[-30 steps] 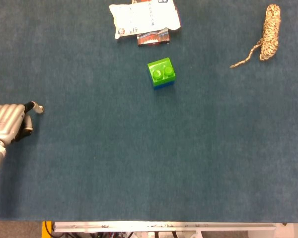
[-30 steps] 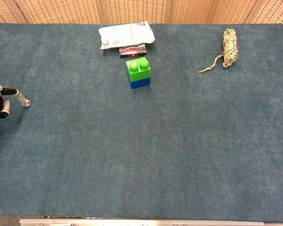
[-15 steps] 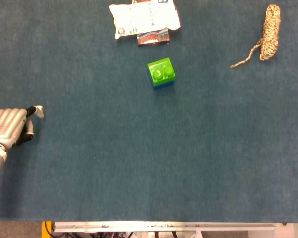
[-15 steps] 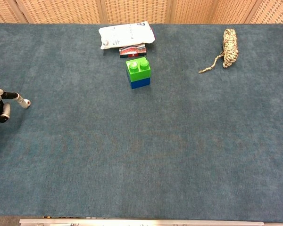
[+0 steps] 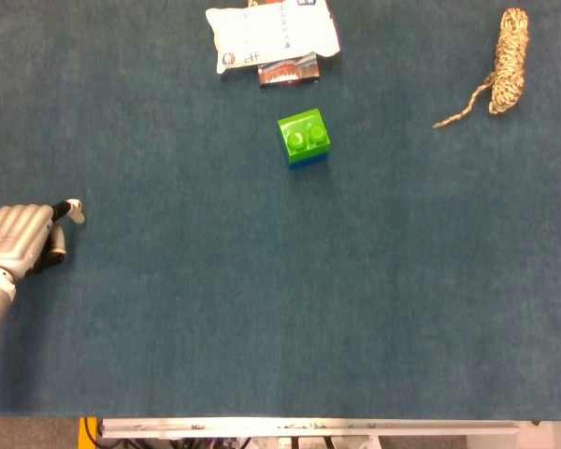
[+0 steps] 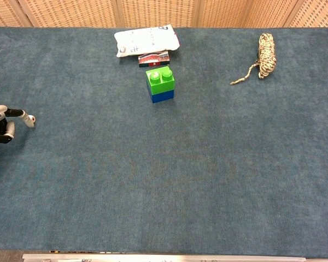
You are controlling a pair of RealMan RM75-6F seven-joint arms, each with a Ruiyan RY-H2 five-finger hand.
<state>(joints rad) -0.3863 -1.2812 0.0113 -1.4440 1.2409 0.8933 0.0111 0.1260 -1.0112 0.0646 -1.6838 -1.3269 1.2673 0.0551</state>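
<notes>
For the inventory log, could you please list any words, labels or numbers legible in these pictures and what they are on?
White packet: dark print on its face, too small and blurred to read.
Small red-and-dark package tucked under its near edge: printed graphics, no text legible.
Green brick on a blue brick: no markings visible.
Rope bundle: none.
Left hand: no readable label.

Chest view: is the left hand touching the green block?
No. The left hand sits at the table's far left edge, holding nothing, while the green block stands well apart near the white packet.
</notes>
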